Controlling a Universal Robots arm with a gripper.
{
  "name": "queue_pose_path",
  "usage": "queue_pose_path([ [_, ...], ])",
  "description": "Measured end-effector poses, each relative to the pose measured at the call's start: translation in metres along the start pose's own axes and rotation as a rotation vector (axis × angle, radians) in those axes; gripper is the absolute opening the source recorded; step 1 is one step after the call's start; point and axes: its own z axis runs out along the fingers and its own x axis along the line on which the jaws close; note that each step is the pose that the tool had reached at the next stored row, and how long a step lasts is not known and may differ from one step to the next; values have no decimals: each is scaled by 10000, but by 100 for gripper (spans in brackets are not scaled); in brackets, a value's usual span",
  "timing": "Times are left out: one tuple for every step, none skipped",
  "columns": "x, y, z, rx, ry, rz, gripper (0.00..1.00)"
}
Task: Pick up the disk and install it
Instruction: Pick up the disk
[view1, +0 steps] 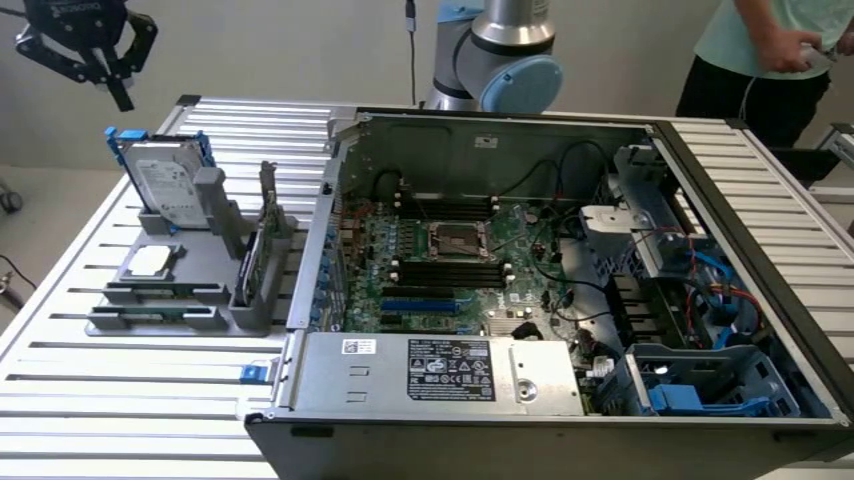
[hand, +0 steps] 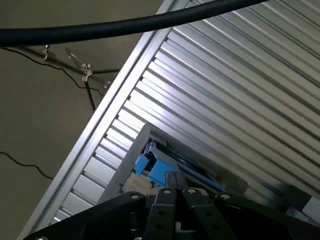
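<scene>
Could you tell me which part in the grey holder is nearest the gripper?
The disk, the silver drive in its blue carrier, standing at the holder's far end below the gripper; the square chip and dark card sit farther off.

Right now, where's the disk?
Exterior view's left: the disk stands on edge in the grey holder on the slatted table, beside the open computer case, below the claw.
</scene>
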Motion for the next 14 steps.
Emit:
queue_pose_path([
  [0, 0, 0, 0, 5, -179, 11],
  [0, 0, 0, -1, 10, -361, 11],
  [0, 0, 0, -2, 13, -539, 11],
  [0, 0, 0, -2, 18, -719, 11],
  [0, 0, 0, -3, 23, -910, 11],
  [0, 0, 0, -4, 27, -1089, 11],
  [0, 0, 0, -4, 31, -1270, 11],
  [0, 0, -4, -5, 36, -1449, 11],
  [-1, 0, -19, -7, 44, -1630, 11],
  [-1, 1, -34, -6, 45, -1819, 11],
  [0, 2, -50, -7, 49, -1998, 11],
  [0, 2, -68, -7, 55, -2179, 11],
  [-1, 2, -86, -7, 60, -2358, 11],
  [-1, 2, -104, -5, 66, -2540, 11],
])
